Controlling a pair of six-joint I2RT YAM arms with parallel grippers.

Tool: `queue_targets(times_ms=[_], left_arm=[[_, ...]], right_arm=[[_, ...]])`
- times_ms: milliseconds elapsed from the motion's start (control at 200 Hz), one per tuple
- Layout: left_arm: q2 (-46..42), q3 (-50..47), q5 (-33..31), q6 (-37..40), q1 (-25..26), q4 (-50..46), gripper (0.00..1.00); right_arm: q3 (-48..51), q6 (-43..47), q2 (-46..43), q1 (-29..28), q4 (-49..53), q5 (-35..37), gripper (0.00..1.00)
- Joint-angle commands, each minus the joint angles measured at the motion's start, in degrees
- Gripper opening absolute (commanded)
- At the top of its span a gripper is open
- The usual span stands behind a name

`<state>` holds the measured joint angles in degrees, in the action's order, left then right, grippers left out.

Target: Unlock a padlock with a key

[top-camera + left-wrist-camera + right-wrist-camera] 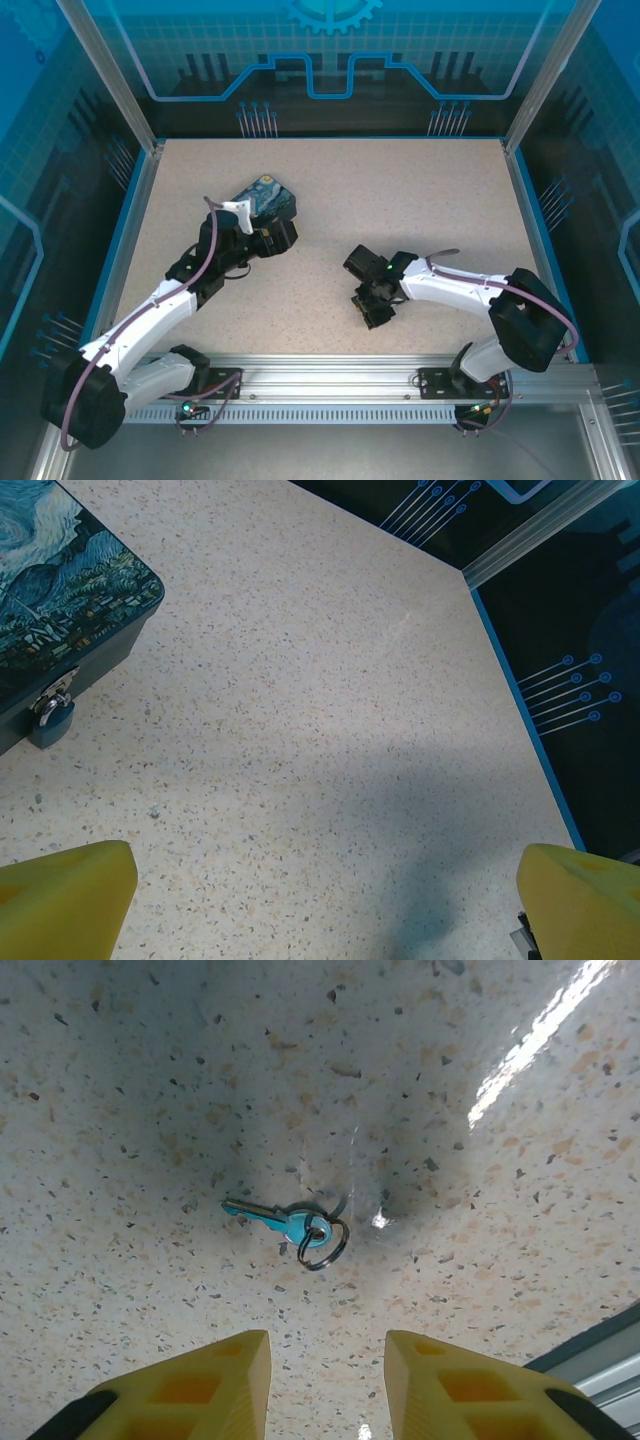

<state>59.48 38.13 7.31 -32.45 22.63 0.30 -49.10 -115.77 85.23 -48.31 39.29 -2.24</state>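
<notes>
right pincer (372, 308), near centre-right of the table (420, 190), pointing down at the speckled surface. in the right wrist view the right pincer (328, 1360) has its two yellow fingers (215, 1380) apart with a clear gap, and nothing is between them. the key (275, 1218), a small blue-green piece, lies flat on the table (120, 1110) just beyond the fingertips and roughly in line with the gap, touching neither finger. its blade points to the left of that view, and a dark wire ring (327, 1242) is threaded through its head on the right.

left pincer (272, 240), farther off on the left half of the table, just on the near side of the box (265, 197). in the left wrist view the left pincer (322, 905) stands spread wide, its yellow fingertips (70, 895) at the two lower corners, with only bare table (330, 710) between them.

the box (60, 590), a dark case whose lid carries a blue-and-yellow starry-night print, sits beyond and to the left of the left fingertip. the padlock (52, 725), small and blue, hangs from a metal hasp (57, 692) on the side face of the box. it is well apart from both fingertips, and its shackle is closed through the hasp.
</notes>
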Motion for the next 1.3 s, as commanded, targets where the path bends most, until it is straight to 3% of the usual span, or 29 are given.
queue_targets(times_ms=[0,950,1296], left_arm=[[-1.0,-0.4,-0.8,2.0,0.4,-0.6,0.99],[-0.3,0.5,0.2,2.5,0.3,-2.0,0.99],[-0.9,0.6,0.2,2.5,0.4,-2.9,0.99]], right_arm=[[0.8,-1.4,1.7,0.9,-0.2,-0.8,0.36],[3.6,-1.3,4.9,3.7,-3.5,-0.6,0.33],[4.9,-1.2,6.3,3.8,-5.1,-0.9,0.17]])
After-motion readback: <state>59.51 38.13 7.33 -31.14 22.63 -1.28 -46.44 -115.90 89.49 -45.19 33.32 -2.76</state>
